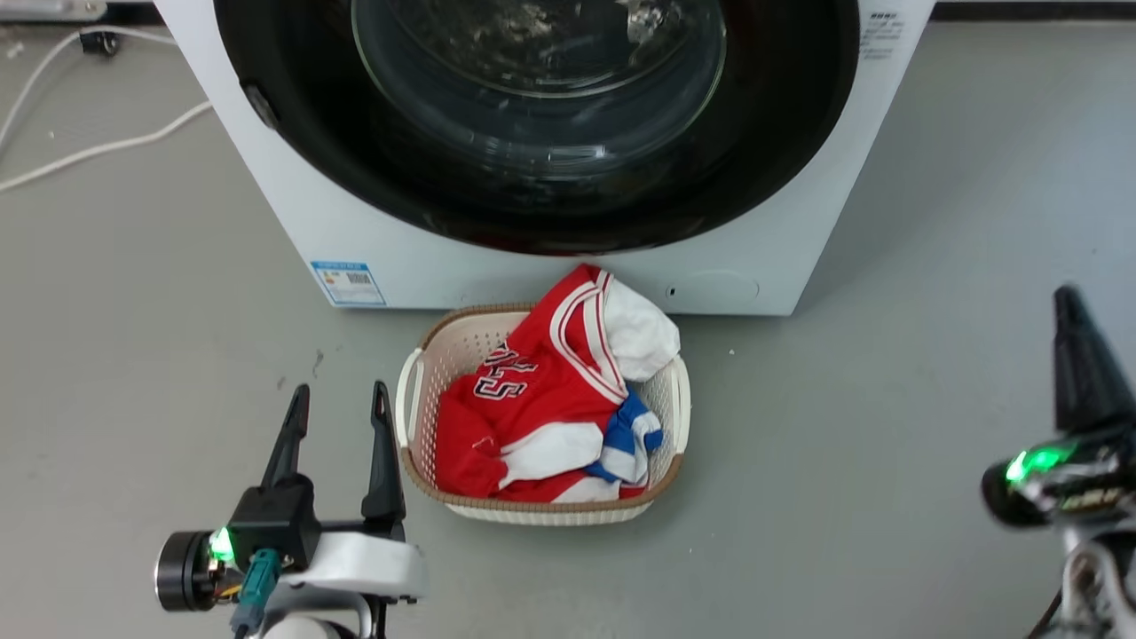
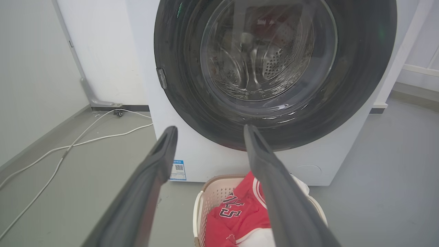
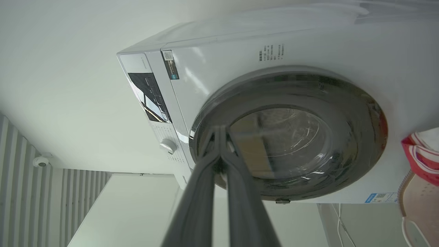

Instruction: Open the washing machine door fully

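The white washing machine stands at the far side; the washing machine door, glossy black around its glass bowl, sits shut against the machine's front; a laundry basket of clothes lies just before it; the left gripper hovers left of the basket, jaws apart, empty; the right gripper hangs well right, jaws together.

Smooth grey floor all round white washing machine, evenly lit, shadows soft. White cables trail over floor left of machine. White wall behind machine, dark skirting strip at its foot. Pale grey wall further left. White upright frame right of machine. Ribbed panelling and small dome camera beyond machine's control-panel end.
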### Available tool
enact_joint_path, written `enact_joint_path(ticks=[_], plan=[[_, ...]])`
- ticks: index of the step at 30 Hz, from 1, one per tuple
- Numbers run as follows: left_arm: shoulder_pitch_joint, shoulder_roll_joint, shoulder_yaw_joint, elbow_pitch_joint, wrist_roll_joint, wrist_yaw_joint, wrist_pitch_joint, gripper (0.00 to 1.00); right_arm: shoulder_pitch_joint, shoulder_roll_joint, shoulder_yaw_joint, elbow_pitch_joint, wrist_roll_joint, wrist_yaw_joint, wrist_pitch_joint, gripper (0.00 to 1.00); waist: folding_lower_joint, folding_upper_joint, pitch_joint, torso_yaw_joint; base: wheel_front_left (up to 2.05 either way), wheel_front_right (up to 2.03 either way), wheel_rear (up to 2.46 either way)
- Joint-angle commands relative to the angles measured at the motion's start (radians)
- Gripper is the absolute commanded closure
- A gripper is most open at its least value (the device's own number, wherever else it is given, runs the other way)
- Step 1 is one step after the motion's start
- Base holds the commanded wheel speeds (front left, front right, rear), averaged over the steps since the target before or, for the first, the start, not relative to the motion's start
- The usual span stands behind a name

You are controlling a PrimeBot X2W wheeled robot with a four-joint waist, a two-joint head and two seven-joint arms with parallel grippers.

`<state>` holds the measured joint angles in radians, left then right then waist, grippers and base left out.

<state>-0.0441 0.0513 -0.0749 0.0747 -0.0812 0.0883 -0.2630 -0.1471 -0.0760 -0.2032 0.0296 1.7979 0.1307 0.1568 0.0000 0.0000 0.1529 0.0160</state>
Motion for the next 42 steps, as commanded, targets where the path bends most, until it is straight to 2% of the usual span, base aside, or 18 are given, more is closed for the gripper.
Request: enact_joint_path(ticks=[1,6,13,25,34,42], plan=[[-0.029,-0.001,-0.001,-0.006,0.008,-0.004,-0.003,0.0,-0.067,-0.025,-0.019,0.021,-0.003,0.0,0.021,1.0,0.0,0.0,0.048,0.012,0.0,0.0,0.0],[-0.087,-0.001,-0.001,-0.021,0.009,-0.007,-0.003,0.0,-0.266,-0.1,-0.054,0.115,-0.013,0.0,0.078,1.0,0.0,0.0,0.144,0.024,0.0,0.0,0.0],[-0.149,-0.001,0.003,-0.037,0.015,-0.012,-0.003,0.0,-0.504,-0.183,-0.037,0.255,-0.039,0.0,0.133,1.0,0.0,0.0,0.239,0.04,0.0,0.0,0.0],[-0.232,-0.001,-0.013,-0.062,0.003,-0.01,-0.003,0.0,-0.904,-0.317,0.091,0.514,-0.118,0.0,0.226,1.0,0.0,0.0,0.372,0.075,0.0,0.0,0.0],[-0.267,-0.001,-0.027,-0.071,-0.008,-0.005,-0.003,0.0,-1.128,-0.358,0.206,0.628,-0.189,0.0,0.307,1.0,0.0,0.0,0.449,0.098,0.0,0.0,0.0],[-0.286,-0.002,-0.035,-0.067,-0.017,-0.002,-0.003,0.0,-1.19,-0.35,0.268,0.67,-0.221,0.001,0.362,1.0,0.0,0.0,0.47,0.109,0.0,0.0,0.0]])
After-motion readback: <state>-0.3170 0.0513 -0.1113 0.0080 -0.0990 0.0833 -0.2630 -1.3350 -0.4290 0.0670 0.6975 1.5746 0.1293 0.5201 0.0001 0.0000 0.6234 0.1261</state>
